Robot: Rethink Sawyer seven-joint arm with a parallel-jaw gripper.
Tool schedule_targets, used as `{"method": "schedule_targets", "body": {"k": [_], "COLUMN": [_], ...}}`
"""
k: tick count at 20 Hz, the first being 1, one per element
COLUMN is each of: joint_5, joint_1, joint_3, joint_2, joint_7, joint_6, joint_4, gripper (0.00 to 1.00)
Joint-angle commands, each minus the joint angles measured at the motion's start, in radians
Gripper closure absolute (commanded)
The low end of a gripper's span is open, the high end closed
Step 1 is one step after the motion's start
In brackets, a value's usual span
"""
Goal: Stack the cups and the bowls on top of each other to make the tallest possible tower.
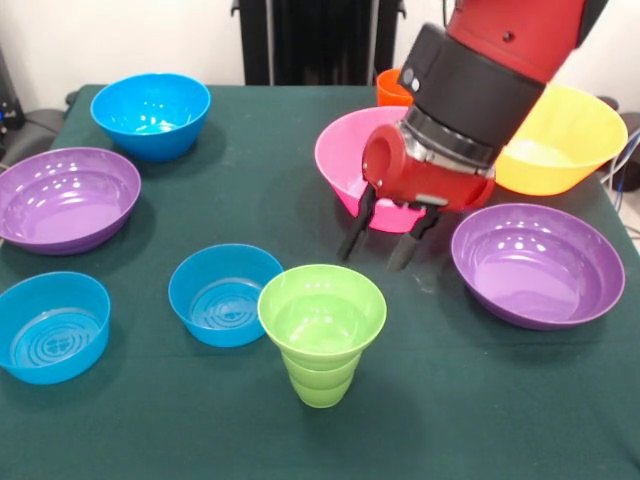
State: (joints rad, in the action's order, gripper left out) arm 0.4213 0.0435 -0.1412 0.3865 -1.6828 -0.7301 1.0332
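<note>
Front view: pincer open over table, nothing held

Front view, near to far. Green bowl sits on the green cup at the near centre, upright. Just left of it a blue bowl; another blue bowl at the near left edge. Purple bowl on the right, second purple bowl on the left. Pincer hangs mid-table, fingers apart, gripping nothing, just in front of the pink bowl. Yellow bowl is behind the arm at far right. Third blue bowl far left. Orange cup at the far side, mostly hidden by the arm. All rest on the green table.
</note>
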Motion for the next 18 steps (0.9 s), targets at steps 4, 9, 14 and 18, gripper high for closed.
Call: {"method": "schedule_targets", "body": {"k": [4, 9, 14, 18], "joint_5": [-0.042, -0.032, -0.023, -0.024], "joint_1": [-0.080, -0.141, -0.196, -0.243], "joint_3": [0.148, 0.182, 0.221, 0.265], "joint_2": [0.167, 0.232, 0.293, 0.322], "joint_7": [0.186, 0.214, 0.203, 0.176], "joint_6": [-0.094, -0.050, -0.003, 0.047], "joint_4": [0.352, 0.489, 0.631, 0.744], "gripper": [0.00, 0.00, 0.00, 0.00]}}
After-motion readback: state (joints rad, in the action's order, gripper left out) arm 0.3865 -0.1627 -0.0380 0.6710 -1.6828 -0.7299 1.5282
